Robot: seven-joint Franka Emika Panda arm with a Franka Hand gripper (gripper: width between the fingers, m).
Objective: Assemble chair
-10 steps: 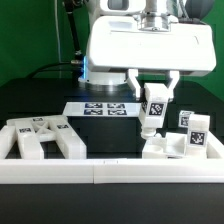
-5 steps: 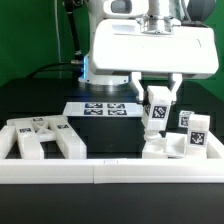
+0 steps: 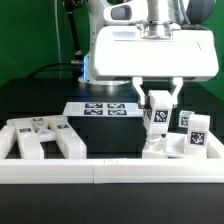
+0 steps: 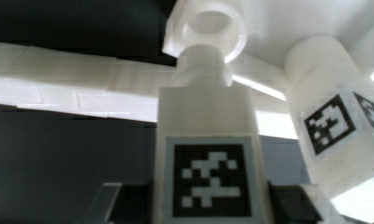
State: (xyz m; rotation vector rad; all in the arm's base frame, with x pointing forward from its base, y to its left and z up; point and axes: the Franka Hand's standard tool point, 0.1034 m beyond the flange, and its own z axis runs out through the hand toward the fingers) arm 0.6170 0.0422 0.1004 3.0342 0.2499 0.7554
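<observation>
Insertion of a leg. The tool [image 3: 158, 102] is clamped on an upright square post [image 3: 156, 121] of the chair, one finger on each side of its upper part. The post hangs to the exterior view's right of the marker board [image 3: 100, 108]. Its lower end meets a white chair slab [image 3: 162, 151], though whether it is seated there cannot be told. Farther from the marker board on the same side, a second tagged post [image 3: 195, 135] stands on that slab. Other chair parts [image 3: 40, 135] lie on the desk [image 3: 110, 135] off the marker board's opposite end. The next move probably calls for a straight, aligned downward press or twist, clear of the neighbouring post.
</observation>
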